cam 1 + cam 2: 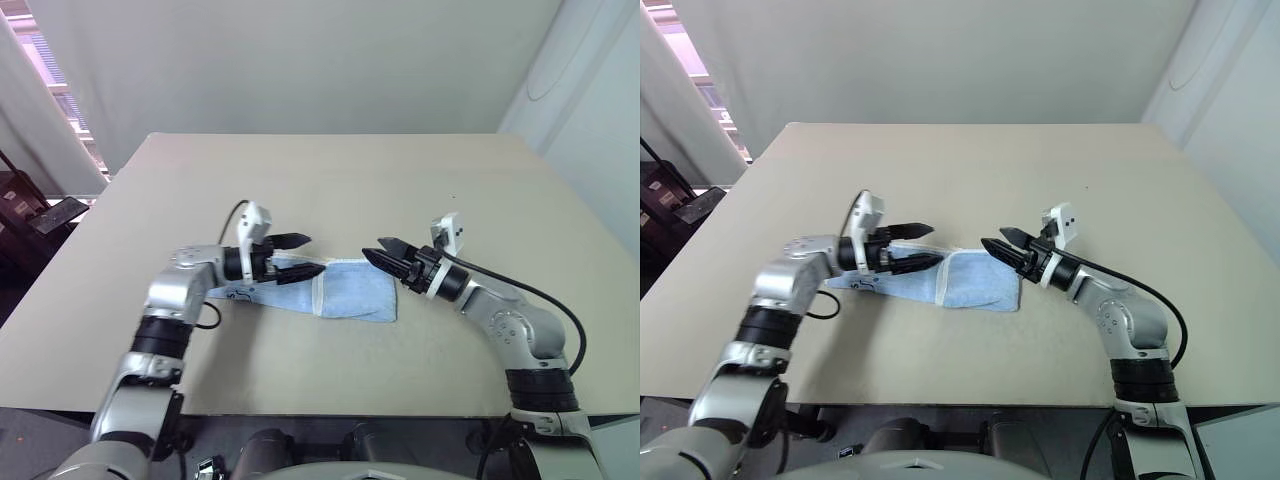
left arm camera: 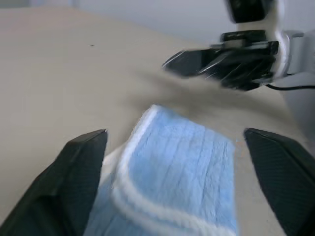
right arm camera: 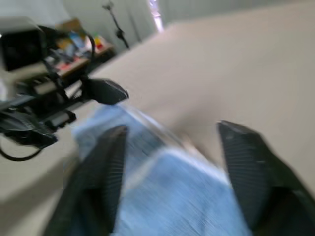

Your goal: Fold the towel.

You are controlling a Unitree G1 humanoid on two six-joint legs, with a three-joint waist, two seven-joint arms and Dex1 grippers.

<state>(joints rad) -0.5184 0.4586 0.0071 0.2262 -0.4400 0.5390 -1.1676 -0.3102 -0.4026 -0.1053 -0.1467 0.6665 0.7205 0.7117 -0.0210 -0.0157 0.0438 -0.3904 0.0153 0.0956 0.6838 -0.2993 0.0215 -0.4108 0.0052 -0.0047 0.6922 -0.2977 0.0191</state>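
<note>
Item: the towel [image 1: 335, 292], light blue terry cloth with white stitched edging. Location: lying on the beige desk [image 1: 330, 180], toward the near edge and between the two arms. Condition: folded over on itself, with a doubled, thicker part toward the right side and a thinner layer running out to the left under the left arm. A white seam crosses the cloth where the upper layer ends. A small white patch with dark marks shows at the left end of the cloth; whether it is a tag cannot be told.

Item: left gripper [image 1: 303, 255], two black fingers on a silver arm. Position: above the left part of the towel, pointing roughly level toward the right arm. Jaws: spread apart, nothing between them. In the left wrist view the two fingers [image 2: 81, 169] stand wide on either side of the blue cloth below, with the white edging running between them.

Item: right gripper [image 1: 383, 255], two black fingers on a silver arm with a black cable trailing back. Position: just over the right end of the towel, pointing toward the left gripper. Jaws: parted, holding nothing. The right wrist view shows its fingers [image 3: 101, 172] apart with the cloth beneath them and the other gripper beyond.

Relation: the two sets of fingertips face each other across the towel, near but apart.
</note>
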